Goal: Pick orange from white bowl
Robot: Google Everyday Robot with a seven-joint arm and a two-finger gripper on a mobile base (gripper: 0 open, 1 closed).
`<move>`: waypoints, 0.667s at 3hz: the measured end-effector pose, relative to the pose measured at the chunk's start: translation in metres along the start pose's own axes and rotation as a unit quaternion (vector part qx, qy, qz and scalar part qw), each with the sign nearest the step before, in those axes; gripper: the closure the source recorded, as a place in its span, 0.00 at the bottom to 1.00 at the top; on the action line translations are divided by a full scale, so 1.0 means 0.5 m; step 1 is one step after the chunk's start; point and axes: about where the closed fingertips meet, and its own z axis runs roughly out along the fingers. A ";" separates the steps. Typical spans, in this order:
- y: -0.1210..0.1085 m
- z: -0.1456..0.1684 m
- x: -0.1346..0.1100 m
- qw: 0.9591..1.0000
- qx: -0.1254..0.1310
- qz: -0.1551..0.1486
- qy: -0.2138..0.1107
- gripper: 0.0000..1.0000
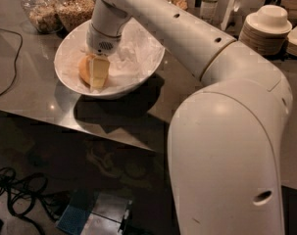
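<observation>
Looked down from high behind the arm (177, 28) (one view only), facing forward over the table (30, 97); sat close to the elbow (236, 146), farther from the gripper (95, 74) down in the bowl (65, 67) at upper left.

I log: grey, glossy counter (35, 99), dim light; jars (60, 9) and stacked plates (268, 31) at back; dark floor (55, 165), black cables (15, 192). Gripper (93, 77) low over the counter's left part.
</observation>
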 end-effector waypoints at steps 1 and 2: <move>-0.002 -0.005 -0.002 1.000 -0.001 0.001 0.000 0.29; -0.004 0.002 0.004 1.000 -0.003 0.009 -0.004 0.53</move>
